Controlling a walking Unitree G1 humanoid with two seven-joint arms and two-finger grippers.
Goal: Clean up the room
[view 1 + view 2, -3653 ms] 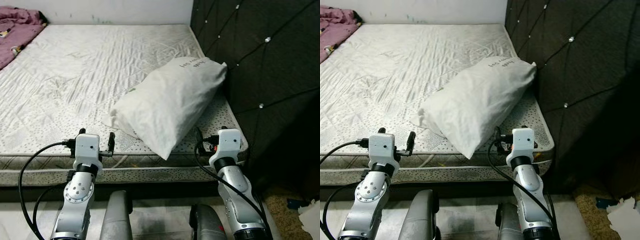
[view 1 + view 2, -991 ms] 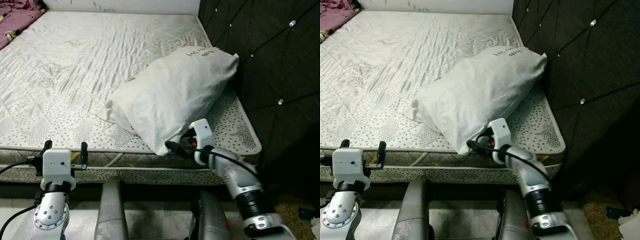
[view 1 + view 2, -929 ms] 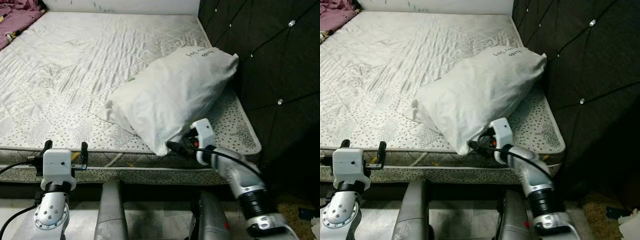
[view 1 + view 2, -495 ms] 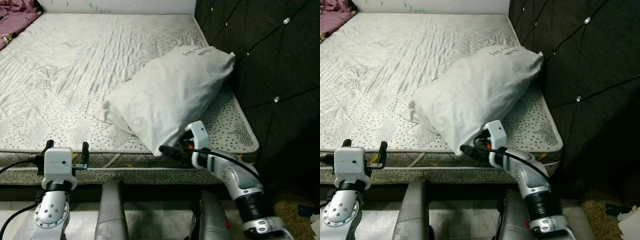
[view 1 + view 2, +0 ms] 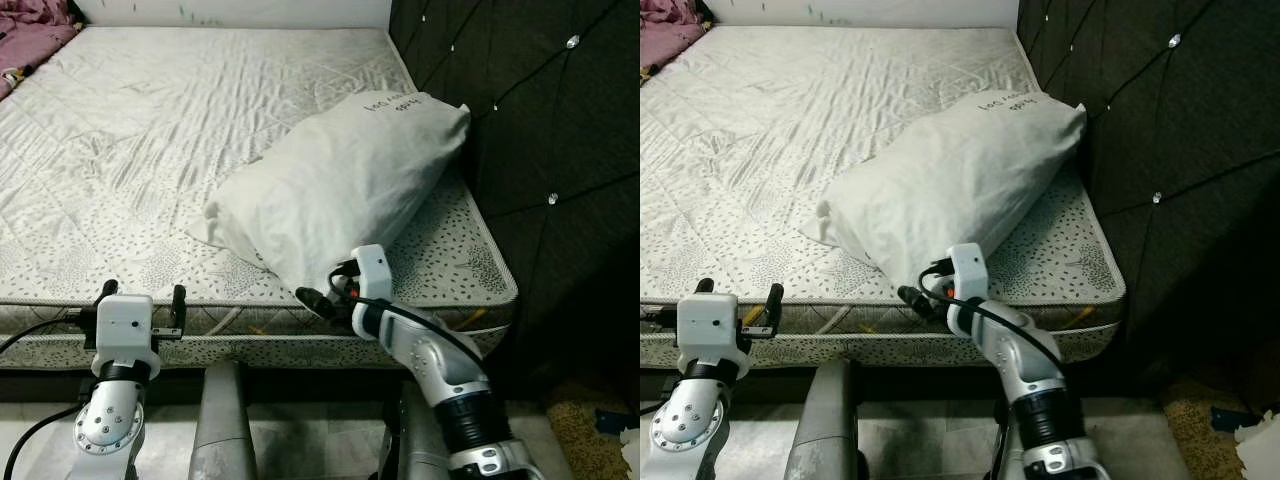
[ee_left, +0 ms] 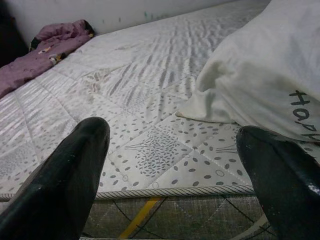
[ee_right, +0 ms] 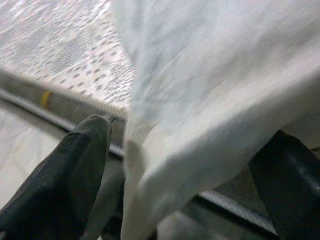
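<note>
Pillow (image 5: 335, 190): one, white, handwriting on its upper end, lying diagonally on the mattress (image 5: 130, 150) with its top against the dark tufted headboard (image 5: 540, 120) and its lower corner at the mattress's near edge. Right gripper (image 5: 322, 297) sits at that lower corner; in the right wrist view its two black fingers (image 7: 75, 165) are spread wide, the pillow's corner lying between them, not pinched. Left gripper (image 5: 140, 305) is held at the mattress's near edge, well apart from the pillow, jaws spread with nothing between them. Count: one pillow, one mattress, one purple blanket (image 6: 47, 47) bunched at the far left corner, two grippers.
</note>
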